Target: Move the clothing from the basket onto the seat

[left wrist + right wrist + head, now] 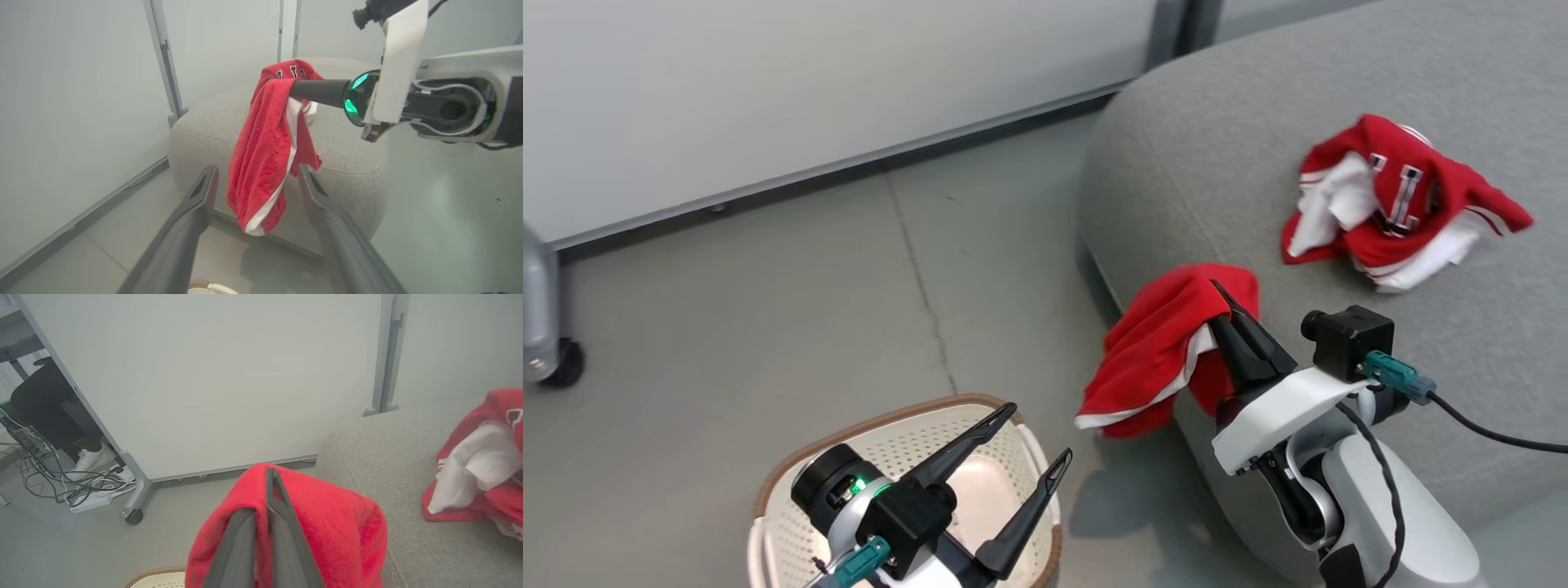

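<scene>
The basket (788,535) stands on the floor (768,310) at the lower left of the head view, well apart from the clothing. The part of its inside that shows is white perforated wall and a pale bottom, and the left arm covers the rest. The left jaws hover over the basket's mouth, spread as wide as they go. Their two dark fingers (964,445) hold nothing. In the left wrist view those fingers (184,228) frame the hanging cloth without touching it. The right jaws are pressed fully together on the trimmed garment (1156,343), a red piece with a white hem. It drapes over the closed fingers (1245,343) and hangs down from them. It hangs at the near corner of the seat (1258,122), with its top over the cushion's edge and its lower folds down the grey side, above the floor. From the left wrist the trimmed garment (261,163) hangs loose in front of the seat (204,130), and whether it brushes the fabric cannot be told. The lettered garment (1396,204), red with white panels and dark letters, lies crumpled on top of the seat, farther in from the edge and apart from the held piece. The right wrist view shows it (470,473) resting on the cushion (388,457) beyond the red cloth (327,522) wrapped over the fingers (245,547).
</scene>
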### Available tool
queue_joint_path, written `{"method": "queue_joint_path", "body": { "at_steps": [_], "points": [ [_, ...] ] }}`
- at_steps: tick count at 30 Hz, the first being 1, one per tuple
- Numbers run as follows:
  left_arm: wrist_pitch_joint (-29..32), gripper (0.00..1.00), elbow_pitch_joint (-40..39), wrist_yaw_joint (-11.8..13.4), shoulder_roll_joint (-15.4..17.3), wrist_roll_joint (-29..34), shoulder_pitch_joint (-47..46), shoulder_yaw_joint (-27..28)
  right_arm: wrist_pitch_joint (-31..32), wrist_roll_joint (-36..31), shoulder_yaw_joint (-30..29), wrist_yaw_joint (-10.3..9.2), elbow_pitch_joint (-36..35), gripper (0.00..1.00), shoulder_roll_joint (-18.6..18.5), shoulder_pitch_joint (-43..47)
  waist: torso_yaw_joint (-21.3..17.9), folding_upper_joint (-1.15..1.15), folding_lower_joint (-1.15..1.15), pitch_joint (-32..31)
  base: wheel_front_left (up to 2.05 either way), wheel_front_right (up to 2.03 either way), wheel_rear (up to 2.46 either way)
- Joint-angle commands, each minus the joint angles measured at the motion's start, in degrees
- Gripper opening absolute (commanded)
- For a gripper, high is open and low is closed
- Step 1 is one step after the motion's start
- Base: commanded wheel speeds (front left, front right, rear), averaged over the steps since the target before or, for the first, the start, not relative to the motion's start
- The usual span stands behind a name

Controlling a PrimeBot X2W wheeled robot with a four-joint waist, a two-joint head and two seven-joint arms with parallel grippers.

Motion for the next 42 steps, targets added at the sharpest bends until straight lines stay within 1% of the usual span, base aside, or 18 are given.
{"method": "queue_joint_path", "body": {
  "at_steps": [1, 8, 9, 16, 21, 24, 27, 32, 38, 42],
  "points": [
    [0.13, 1.0, -0.27, 0.01, 0.77, 0.37, -0.94, 0.13, -0.38, 0.33, -0.26, 0.12, -0.29, 0.0, -0.31, 0.76, -2.94, 0.0, 0.0, 1.45, 0.0, 0.0, 0.0],
    [0.96, 1.0, -2.06, 0.24, 2.35, 0.38, -1.17, 0.38, -1.42, 0.81, -1.39, 0.12, -1.65, 0.0, -0.31, 0.84, -8.57, 0.0, 0.0, 3.06, 0.0, 0.0, 0.0],
    [0.96, 1.0, -2.06, 0.24, 2.35, 0.38, -1.17, 0.38, -1.42, 0.81, -1.39, 0.12, -1.65, 0.0, -0.31, 0.84, -8.57, 0.0, 0.0, 3.06, 0.0, 0.0, 0.0],
    [2.26, 1.0, -4.66, 0.28, 3.57, 0.52, -2.06, 0.19, -3.45, 3.95, -3.84, 0.12, -3.55, 0.0, -0.31, -1.48, -12.51, 0.0, 0.0, 4.61, 0.0, 0.0, 0.0],
    [2.8, 1.0, -6.71, 0.48, 4.5, 0.6, -3.35, 1.1, -4.56, 4.25, -6.91, 0.12, -3.46, 0.0, -0.32, -7.42, -13.68, 0.0, 0.0, 5.66, 0.0, 0.0, 0.0],
    [3.15, 1.0, -7.9, 0.41, 5.05, 0.62, -3.86, 1.4, -4.87, 3.94, -9.66, 0.12, -2.95, 0.0, -0.31, -12.57, -13.74, 0.0, 0.0, 6.06, 0.0, 0.0, 0.0],
    [3.47, 1.0, -9.13, 0.34, 5.81, 0.7, -4.75, 1.86, -5.04, 2.23, -13.45, 0.12, -1.86, 0.0, -0.31, -18.78, -13.27, 0.0, 0.0, 6.63, 0.0, 0.0, 0.0],
    [3.53, 1.0, -10.76, 0.51, 6.55, 0.65, -6.1, 2.88, -5.25, -1.21, -21.61, 0.12, 1.87, 0.0, -0.55, -29.29, -11.53, 0.0, 0.0, 8.56, 0.0, 0.0, 0.0],
    [3.55, 1.0, -12.26, -0.43, 7.44, 1.1, -8.67, 2.56, -5.27, -5.2, -30.06, 0.13, 8.28, 0.0, -4.26, -38.6, -7.68, 0.0, 0.0, 12.42, 0.0, 0.0, 0.0],
    [3.5, 1.0, -13.16, -0.73, 8.19, 1.37, -10.05, 3.04, -5.19, -8.14, -35.18, 0.13, 12.66, 0.0, -5.56, -40.44, -5.78, 0.0, 0.0, 15.66, 0.0, 0.0, 0.0]
  ]
}}
